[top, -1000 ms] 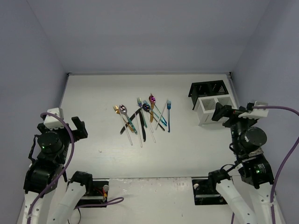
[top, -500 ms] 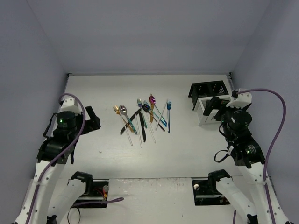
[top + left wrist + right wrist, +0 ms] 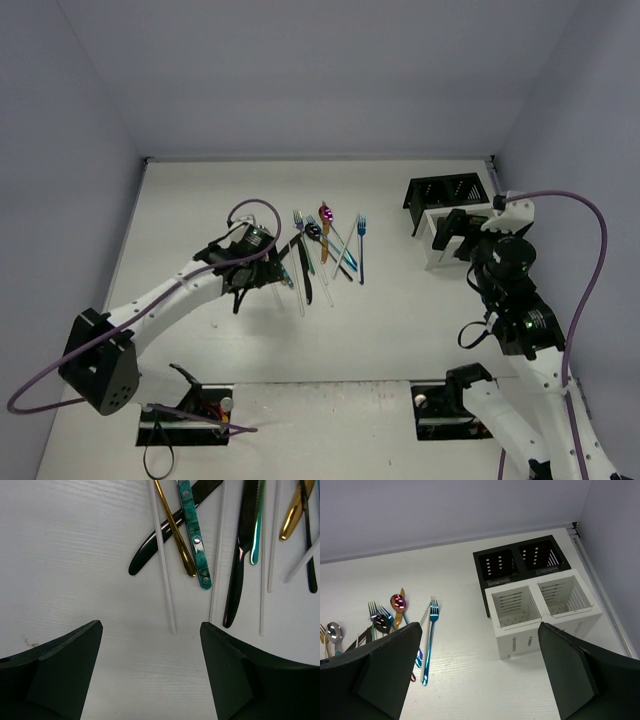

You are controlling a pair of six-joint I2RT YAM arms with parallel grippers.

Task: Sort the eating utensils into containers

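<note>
**Sorting station, overhead and wrist views.** The white slotted plastic cutlery caddy (image 3: 515, 640), divided into two compartments, is standing near the far right corner of the white table (image 3: 400, 320). The black slotted cutlery caddy (image 3: 481, 585) of the same form is touching it from behind.

The eating utensils (image 3: 318, 250), slim forks, spoons and knives, are lying in a loose fan on the table well to the left of the white caddy. The blue metal fork (image 3: 431, 640) is lying on the side of the fan nearest the white caddy, with the magenta-bowled spoon (image 3: 397, 602) just beyond it.

The left gripper (image 3: 150, 630) is hovering over the edge of the fan farthest from the white caddy. Its black fingers (image 3: 60, 665) are standing spread, pinching nothing, and the tip of a pale slim handle (image 3: 162, 570) is lying on the table between them. Just ahead of them, a gold handle (image 3: 172, 530) and a teal marbled handle (image 3: 195, 535) are crossing a black handle (image 3: 150, 550), and a black knife (image 3: 244, 555) is lying alongside.

The right gripper (image 3: 479, 630) is hanging above the near side of the white caddy, jaws spread wide and holding nothing.
</note>
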